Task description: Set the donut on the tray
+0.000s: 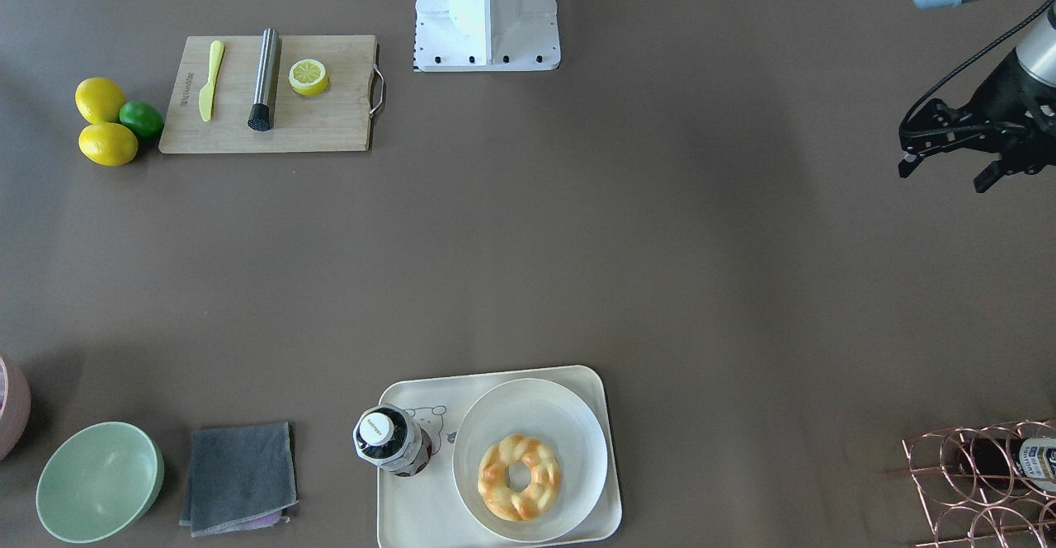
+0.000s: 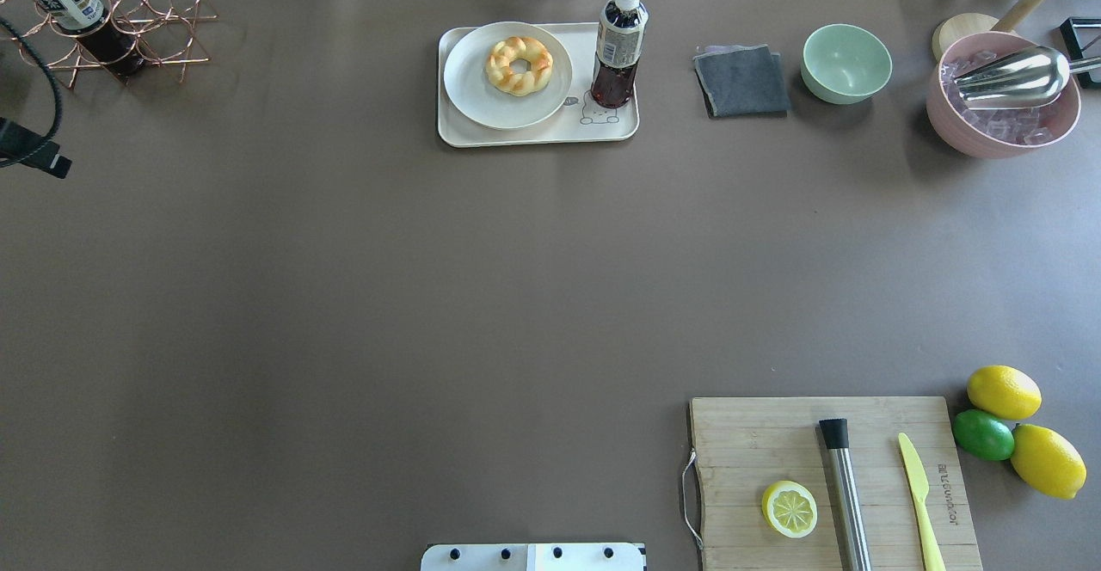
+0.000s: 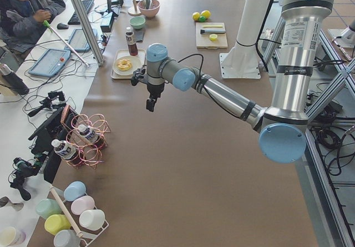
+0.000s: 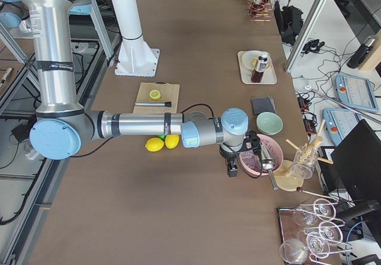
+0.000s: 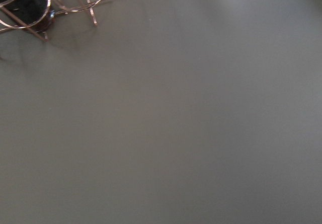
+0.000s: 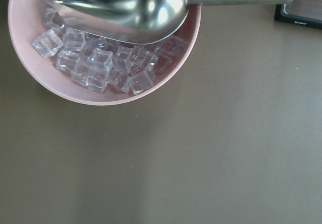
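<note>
The donut (image 1: pixel 492 474) is a braided golden ring lying on a round white plate (image 1: pixel 536 408). The plate sits on the cream tray (image 1: pixel 412 507) beside an upright dark bottle (image 1: pixel 388 441). The overhead view shows the donut (image 2: pixel 497 65) and tray (image 2: pixel 550 132) at the far middle. My left gripper (image 1: pixel 947 172) is open and empty, hanging above bare table far from the tray, near the wire rack. My right gripper (image 4: pixel 231 167) shows only in the exterior right view, beside the pink ice bowl. It is open.
A copper wire rack (image 2: pixel 112 12) holding a bottle stands at the far left. A grey cloth (image 2: pixel 741 81), a green bowl (image 2: pixel 846 62) and a pink ice bowl (image 2: pixel 1002 124) with a metal scoop line the far right. A cutting board (image 2: pixel 748 459), lemons and a lime are near right.
</note>
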Robot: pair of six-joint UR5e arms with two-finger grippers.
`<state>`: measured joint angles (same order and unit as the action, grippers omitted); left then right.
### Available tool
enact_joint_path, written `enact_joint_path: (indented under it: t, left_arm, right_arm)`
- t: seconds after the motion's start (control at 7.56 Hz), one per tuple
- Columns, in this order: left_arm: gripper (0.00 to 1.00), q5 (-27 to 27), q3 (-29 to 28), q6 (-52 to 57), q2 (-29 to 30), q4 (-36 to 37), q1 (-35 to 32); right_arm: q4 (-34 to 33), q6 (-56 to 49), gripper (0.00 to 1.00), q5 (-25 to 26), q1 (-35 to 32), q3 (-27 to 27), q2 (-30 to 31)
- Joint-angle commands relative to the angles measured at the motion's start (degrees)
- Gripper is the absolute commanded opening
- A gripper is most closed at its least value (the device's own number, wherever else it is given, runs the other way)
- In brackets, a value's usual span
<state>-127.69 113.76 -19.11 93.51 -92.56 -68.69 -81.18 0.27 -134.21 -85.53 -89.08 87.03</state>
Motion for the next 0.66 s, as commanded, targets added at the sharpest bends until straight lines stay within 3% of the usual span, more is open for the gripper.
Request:
enact_joint_path:
  t: [0.0,0.26,0.53]
  left_arm:
    - [0.97,-0.1,0.94,14.58,-8.5,0.01,-6.42]
    - [0.97,-4.56,0.85,17.61,-11.23,0.01,-10.66]
    - [0.97,-4.41,0.06,17.7,-11.42,0.09,-10.94]
  right_arm:
    - [-1.52,-5.02,1.0,0.0,-4.37,2.42,-0.11]
    - [-7.48,-6.32,1.0,1.31,-5.17,2.42,-2.47]
    - [-10.23,-7.65,1.0,3.42,-6.75,2.42,-3.53]
